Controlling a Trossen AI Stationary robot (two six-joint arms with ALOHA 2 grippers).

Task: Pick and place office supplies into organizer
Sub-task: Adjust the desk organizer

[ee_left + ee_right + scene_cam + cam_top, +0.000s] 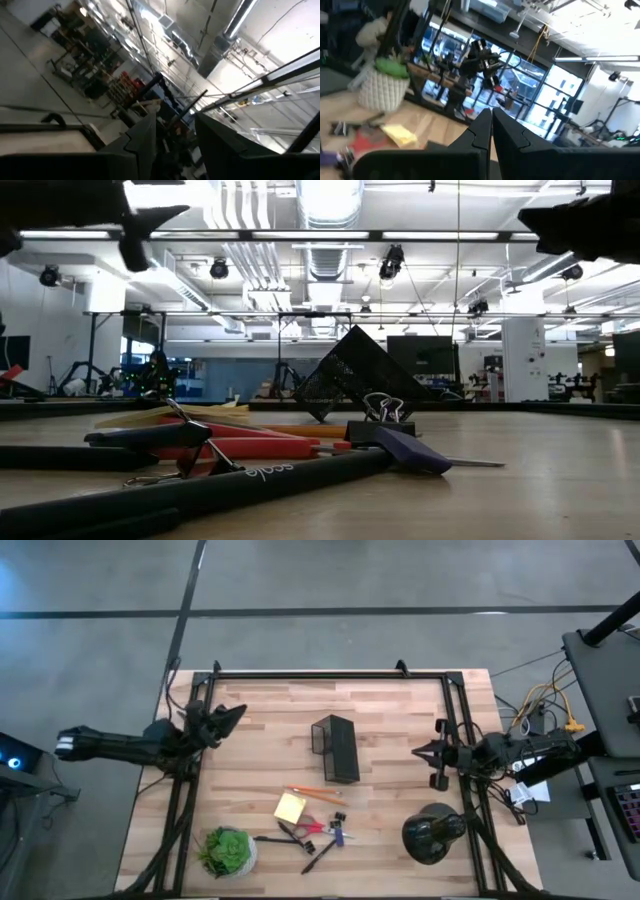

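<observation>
Nothing is picked yet: the left gripper [232, 716], fingers spread, and right gripper [428, 753], fingers pressed together, flank the worktop [400, 710], with the organizer [335, 748] between them and the office supplies [312, 825] nearer, needing a reach.

Wooden table [400, 810], organizer [336, 748], supplies [310, 825]

Bright ceiling strip lights [330, 200] glare overhead, both wrist views are motion-blurred, and table shadows stay soft.
</observation>
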